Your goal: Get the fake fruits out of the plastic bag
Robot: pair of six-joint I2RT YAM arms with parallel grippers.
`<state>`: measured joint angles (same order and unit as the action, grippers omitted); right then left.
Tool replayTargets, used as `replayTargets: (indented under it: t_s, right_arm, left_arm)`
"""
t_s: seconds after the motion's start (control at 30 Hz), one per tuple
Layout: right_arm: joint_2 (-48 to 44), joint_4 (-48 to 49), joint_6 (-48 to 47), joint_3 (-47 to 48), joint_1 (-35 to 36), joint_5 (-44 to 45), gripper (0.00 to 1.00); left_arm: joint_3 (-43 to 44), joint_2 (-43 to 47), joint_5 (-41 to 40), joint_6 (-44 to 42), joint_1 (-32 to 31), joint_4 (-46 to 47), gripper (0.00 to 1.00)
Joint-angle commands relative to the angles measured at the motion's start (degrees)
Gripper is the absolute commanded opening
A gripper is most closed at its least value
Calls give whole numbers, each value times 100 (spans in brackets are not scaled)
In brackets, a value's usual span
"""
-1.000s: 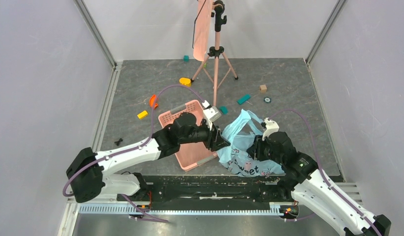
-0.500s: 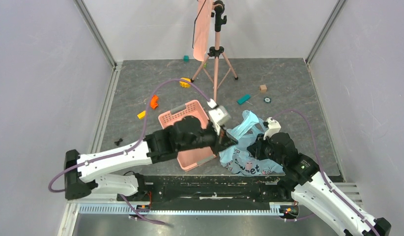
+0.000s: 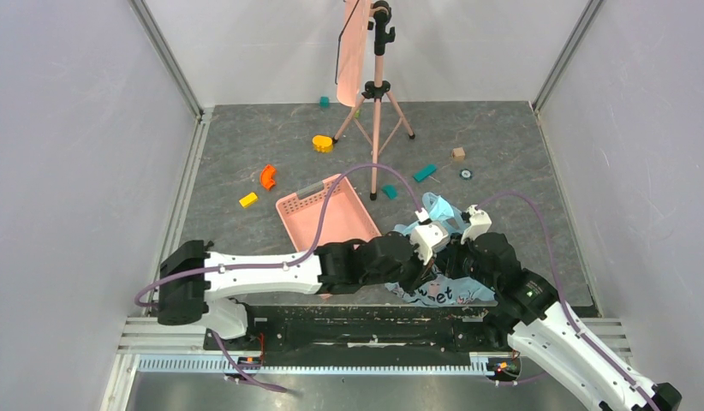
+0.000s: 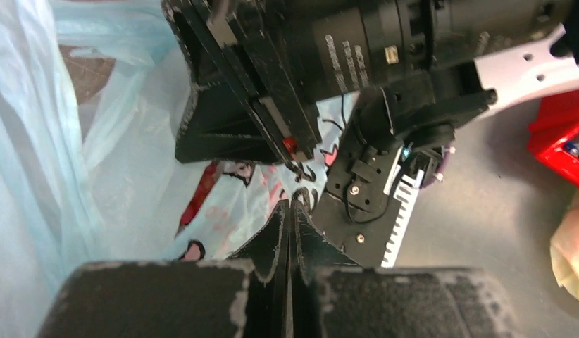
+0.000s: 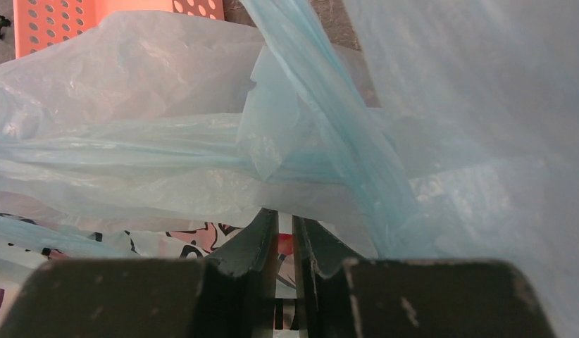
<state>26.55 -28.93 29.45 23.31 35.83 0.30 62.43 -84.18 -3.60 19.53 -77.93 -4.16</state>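
Note:
The light-blue plastic bag (image 3: 441,287) lies crumpled near the front edge, right of the pink basket, its white printed panel facing up. My left gripper (image 3: 420,272) has reached across onto the bag's left side. In the left wrist view its jaws (image 4: 290,205) are pressed together, with the tips bare above the printed film (image 4: 234,201). My right gripper (image 3: 456,257) is on the bag from the right, its jaws (image 5: 285,218) nearly closed with bag film (image 5: 202,176) draped over the tips. A dark-red streak (image 4: 200,197) shows through the film. The fake fruits are otherwise hidden.
The pink basket (image 3: 314,214) stands left of the bag, under my left arm. A tripod (image 3: 376,111) stands behind it. Small blocks lie scattered: orange (image 3: 267,176), yellow (image 3: 247,199), yellow-orange (image 3: 322,142), teal (image 3: 424,172) and wooden (image 3: 458,153). Walls close both sides.
My left arm swung right from over the basket onto the bag and its jaws closed. The right jaws narrowed. The bag has bunched up between the two grippers.

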Motion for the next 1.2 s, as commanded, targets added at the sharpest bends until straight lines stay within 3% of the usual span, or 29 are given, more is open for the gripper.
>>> replayTargets:
  t_s: [0.0,0.33,0.83,1.17]
  right_arm:
    - [-106,142,86,-55,2,94,14]
    - [-156,60,112,-46,2,154,14]
    - [100,170,47,-89,-2,255,16]
    - [371,141,137,-208,3,669,19]
  left_arm:
    - [549,-336,-601,213,-28,391,2]
    - [583,-751,-1392,341,51,584,2]
    - [-631,-845,-1344,800,66,1046,2]
    - [-915,-955,-1374,945,52,1205,2]
